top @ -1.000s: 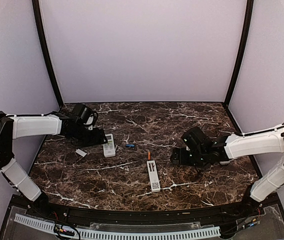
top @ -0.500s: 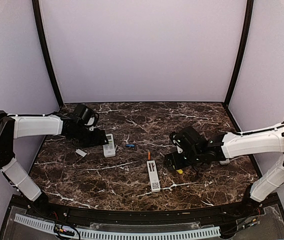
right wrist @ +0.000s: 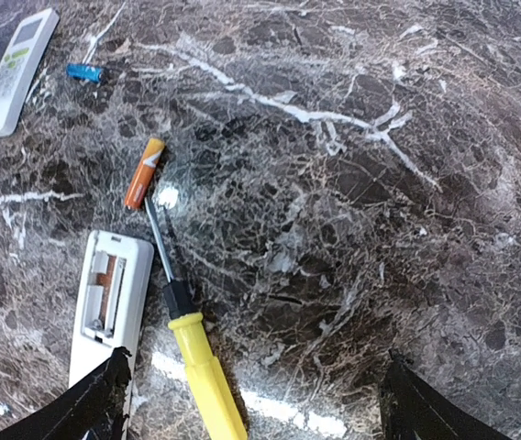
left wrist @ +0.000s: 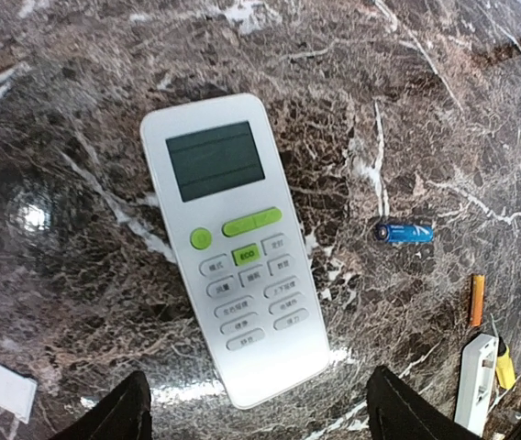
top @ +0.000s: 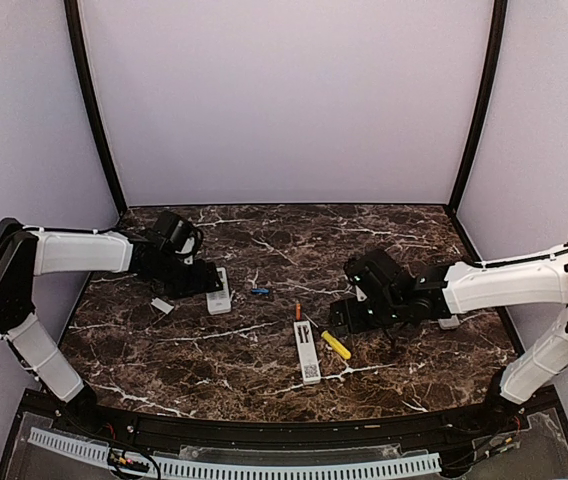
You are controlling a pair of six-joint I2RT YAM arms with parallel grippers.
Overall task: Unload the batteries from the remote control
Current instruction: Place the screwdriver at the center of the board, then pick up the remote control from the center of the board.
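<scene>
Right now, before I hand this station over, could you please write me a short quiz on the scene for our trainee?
1. True or false: the blue battery sits inside a remote's compartment.
2. What lies right beside the opened remote? A) yellow-handled screwdriver B) scissors C) a cup
3. Which holds something, the left gripper or the right gripper?

Key: 1 false, it lies loose on the table. 2 A. 3 neither, both stand open and empty.
</scene>
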